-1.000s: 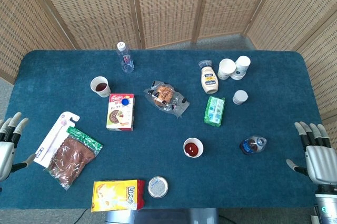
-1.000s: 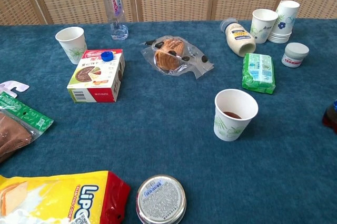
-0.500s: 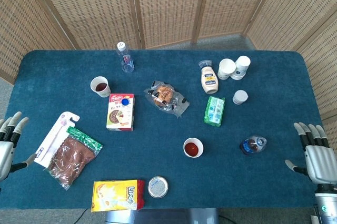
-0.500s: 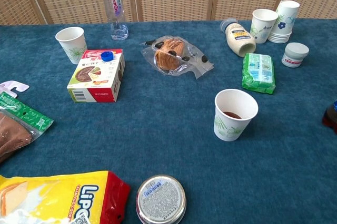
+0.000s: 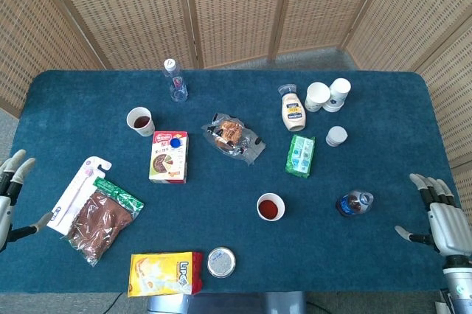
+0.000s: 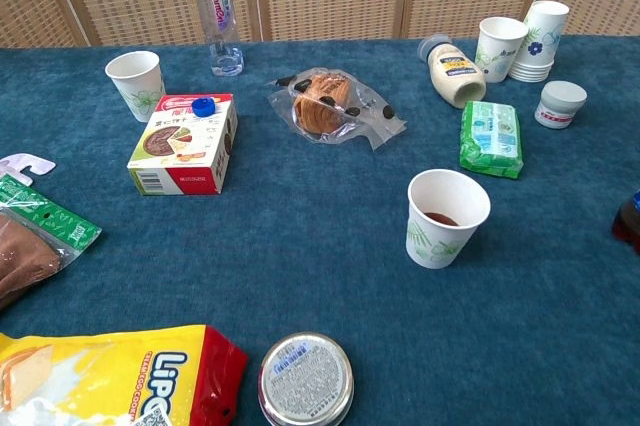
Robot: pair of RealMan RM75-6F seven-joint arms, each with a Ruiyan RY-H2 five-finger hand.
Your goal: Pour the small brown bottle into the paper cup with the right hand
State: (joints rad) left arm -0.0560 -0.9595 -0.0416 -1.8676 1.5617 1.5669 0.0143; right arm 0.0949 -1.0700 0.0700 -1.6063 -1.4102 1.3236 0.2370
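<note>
The robot's right hand (image 5: 448,227), pale grey with dark middle finger segments, hangs at the right edge of the blue-carpeted table (image 5: 383,152), fingers spread and holding nothing; compared with one second ago it sits slightly lower and further toward the frame's edge. The left hand (image 5: 7,200) lies at the opposite edge, likewise empty with fingers apart, and now shows less of itself than before, having shifted outward. Neither hand appears in the chest view. All table items keep their earlier places.

The small brown bottle (image 5: 354,203), with a blue label, lies on its side near the right hand but apart from it; in the chest view only its end (image 6: 629,223) shows at the right border. The white paper cup with green leaf print (image 6: 445,217) stands upright to the bottle's left, well apart, with dark reddish liquid in its bottom. Beyond it lie a green wipes packet (image 6: 491,137), a small white lidded jar (image 6: 560,103), a tipped cream-coloured sauce bottle (image 6: 452,70) and stacked paper cups (image 6: 538,38).
</note>
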